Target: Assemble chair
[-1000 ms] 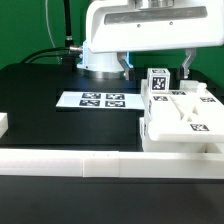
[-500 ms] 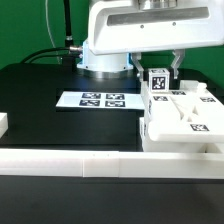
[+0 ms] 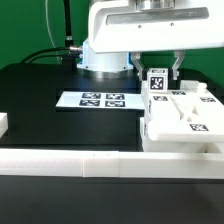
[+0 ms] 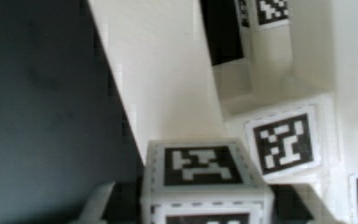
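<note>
Fingers narrower than a second ago: then wide astride, now clamped on upright tagged post. No change over last half-second. Post stands at rear of chair parts, at exterior view's right of tabletop. Marker board just beside. Low white wall crosses foreground.

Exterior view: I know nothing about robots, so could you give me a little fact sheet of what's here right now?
gripper: shut on the upright post
upright post: white, square-ended, tagged, beside the other chair parts
chair parts: white blocks clustered at the exterior view's right
marker board: flat on the black table
border wall: long, low, white, along the front
</note>
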Controlling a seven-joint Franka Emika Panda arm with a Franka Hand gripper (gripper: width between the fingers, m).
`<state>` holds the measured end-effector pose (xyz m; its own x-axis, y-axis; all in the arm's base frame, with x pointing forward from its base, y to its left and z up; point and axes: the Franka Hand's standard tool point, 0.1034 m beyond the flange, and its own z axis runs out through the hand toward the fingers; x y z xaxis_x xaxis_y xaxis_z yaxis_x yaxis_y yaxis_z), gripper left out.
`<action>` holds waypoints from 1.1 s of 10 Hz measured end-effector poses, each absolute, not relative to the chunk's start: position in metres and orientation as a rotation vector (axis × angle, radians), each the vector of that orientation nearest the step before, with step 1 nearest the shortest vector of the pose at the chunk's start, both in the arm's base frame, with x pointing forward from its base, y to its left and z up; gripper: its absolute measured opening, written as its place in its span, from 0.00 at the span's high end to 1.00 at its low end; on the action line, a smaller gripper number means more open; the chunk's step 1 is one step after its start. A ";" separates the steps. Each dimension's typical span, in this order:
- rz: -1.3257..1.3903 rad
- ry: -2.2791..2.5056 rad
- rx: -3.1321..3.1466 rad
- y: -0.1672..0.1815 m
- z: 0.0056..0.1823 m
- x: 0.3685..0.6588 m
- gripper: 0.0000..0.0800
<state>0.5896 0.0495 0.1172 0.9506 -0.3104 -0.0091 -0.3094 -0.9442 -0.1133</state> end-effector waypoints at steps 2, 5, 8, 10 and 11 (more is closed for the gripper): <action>-0.002 0.661 -2.949 0.050 0.117 0.590 0.64; 0.016 0.939 -2.867 0.052 0.117 0.590 0.64; 0.035 1.189 -2.763 0.053 0.117 0.590 0.64; 0.052 1.397 -2.656 0.053 0.118 0.591 0.64; 0.060 1.484 -2.606 0.053 0.118 0.591 0.64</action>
<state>0.5908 0.0535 0.1178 0.5122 -0.8525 -0.1048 -0.8582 -0.5029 -0.1032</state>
